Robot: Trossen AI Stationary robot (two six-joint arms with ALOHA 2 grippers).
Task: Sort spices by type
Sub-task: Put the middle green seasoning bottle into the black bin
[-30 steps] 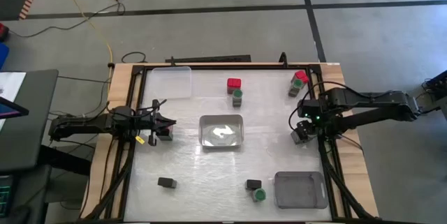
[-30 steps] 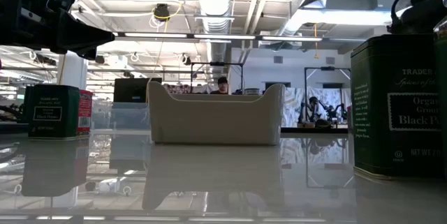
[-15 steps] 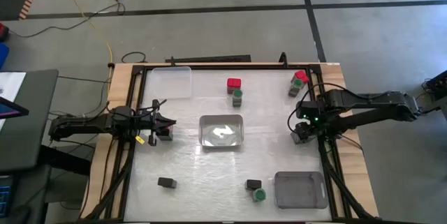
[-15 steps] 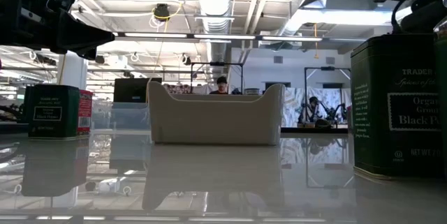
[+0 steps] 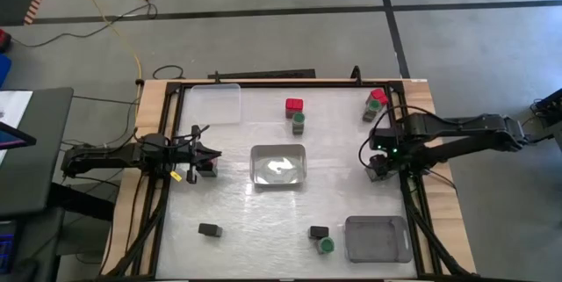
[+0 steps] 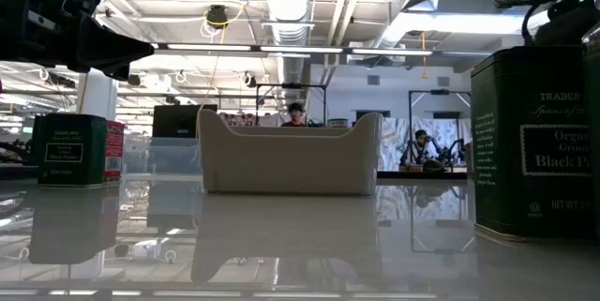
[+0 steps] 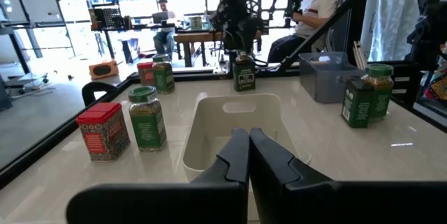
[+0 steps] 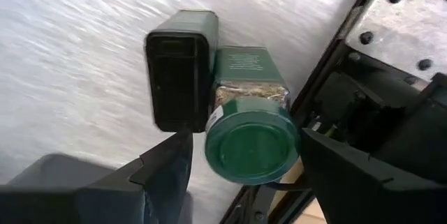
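Right gripper (image 8: pixel 241 165) hangs over the table's right edge with its jaws spread wide, one on either side of a green-capped jar (image 8: pixel 250 123), nothing clamped yet. A black tin (image 8: pixel 180 67) stands touching that jar, so the near finger has to slip into the seam between them. Probably a pick lined up from above; whether a pad already touches the glass is hard to tell.

Left gripper (image 7: pixel 248 155) waits at the left side, fingers pressed together, empty, pointing at the white tray (image 7: pixel 209 130) mid-table.

The other spices stand scattered: a red tin (image 5: pixel 293 104) with a jar at the far side, a grey tray (image 5: pixel 378 239) at the near right.
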